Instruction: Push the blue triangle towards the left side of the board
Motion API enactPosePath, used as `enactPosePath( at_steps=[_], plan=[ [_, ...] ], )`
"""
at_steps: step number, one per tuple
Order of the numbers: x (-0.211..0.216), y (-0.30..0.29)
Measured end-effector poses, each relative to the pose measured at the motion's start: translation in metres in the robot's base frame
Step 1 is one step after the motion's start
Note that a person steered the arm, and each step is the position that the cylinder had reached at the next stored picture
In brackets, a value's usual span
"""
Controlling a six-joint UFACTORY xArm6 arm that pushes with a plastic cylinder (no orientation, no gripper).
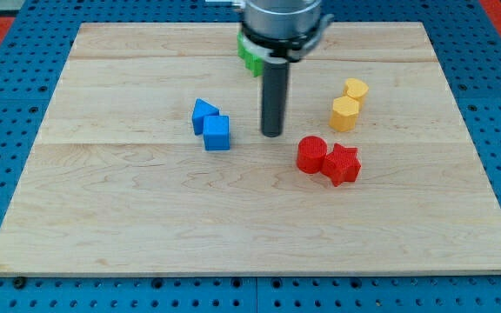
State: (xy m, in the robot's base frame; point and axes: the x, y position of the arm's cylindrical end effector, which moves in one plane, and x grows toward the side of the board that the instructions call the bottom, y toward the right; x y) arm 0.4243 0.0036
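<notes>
The blue triangle [203, 114] lies left of the board's middle, touching a blue cube [217, 133] at its lower right. My tip [272, 134] rests on the board to the right of the blue cube, with a gap between them. It stands to the right of and slightly below the blue triangle.
A red cylinder [311, 155] and a red star [342, 164] sit together right of my tip. Two yellow blocks [356, 89] [344, 113] stand further up on the right. A green block [250, 56] is partly hidden behind the arm. The wooden board [103, 209] lies on a blue pegboard.
</notes>
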Motion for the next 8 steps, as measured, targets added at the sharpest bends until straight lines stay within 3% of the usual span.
enactPosePath(
  at_steps=[2,5,6,8],
  plan=[
    [-0.034,-0.094],
    [-0.023,-0.164],
    [-0.001,-0.164],
    [-0.032,-0.236]
  ],
)
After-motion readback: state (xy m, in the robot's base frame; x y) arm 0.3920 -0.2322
